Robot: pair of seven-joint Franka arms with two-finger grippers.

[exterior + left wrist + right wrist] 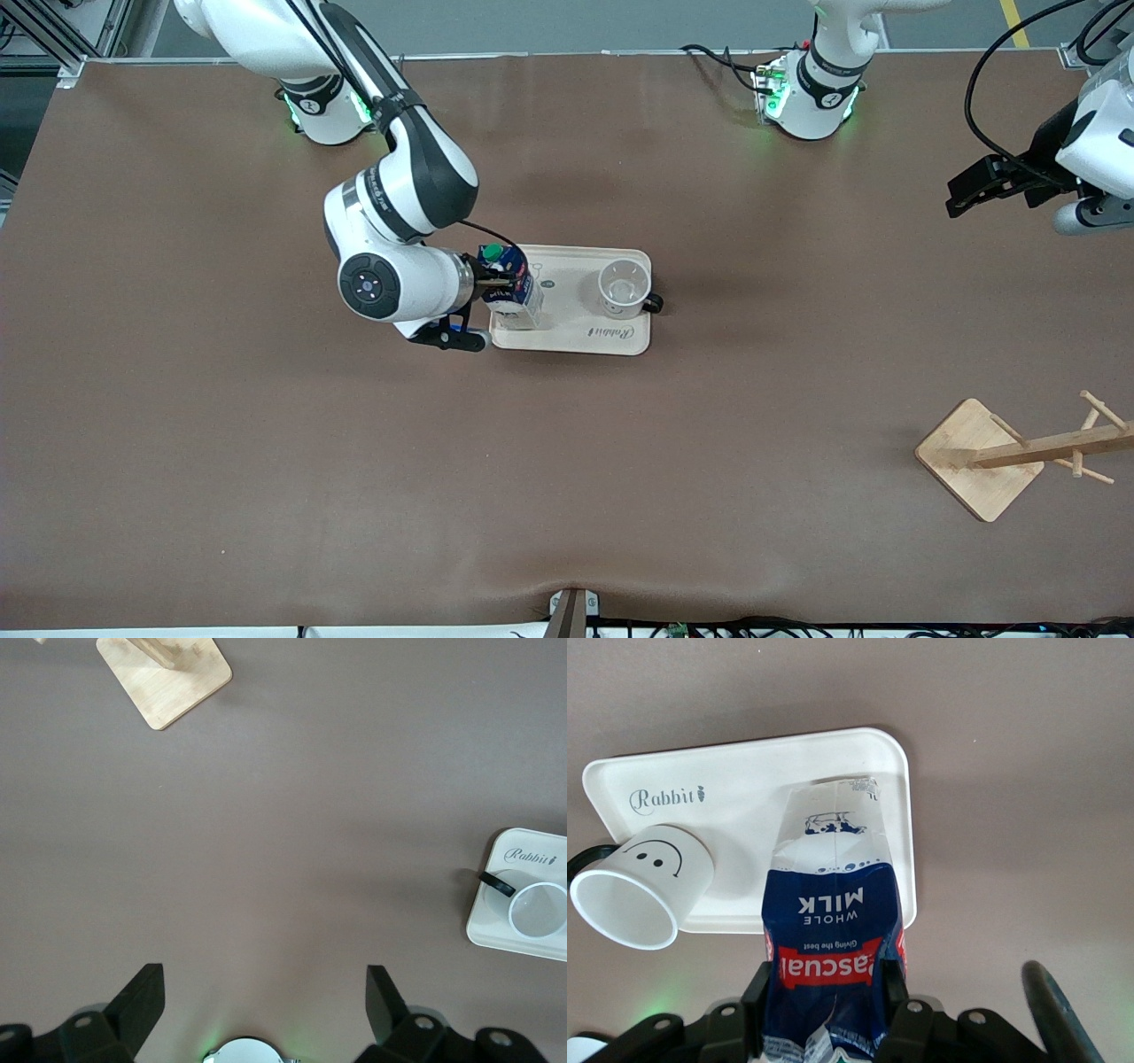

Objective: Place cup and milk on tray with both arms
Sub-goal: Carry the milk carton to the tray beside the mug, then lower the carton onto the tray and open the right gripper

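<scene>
A wooden rack (pixel 1019 456) stands nearest the front camera. On the tray (pixel 585 341) sit the cup (pixel 623 288) and the milk (pixel 511 285), which the right gripper (pixel 493 289) clamps upright. The left gripper (pixel 983 184), jaws wide and empty, waits over the table (pixel 266 461) at the left arm's end.

My right arm reaches down from its base, wrist bent sideways; right gripper (pixel 826 1005) clamped, fingers pressing both sides of what it holds. My left arm waits, raised at its end; left gripper (pixel 266 1003) fingers spread wide.
</scene>
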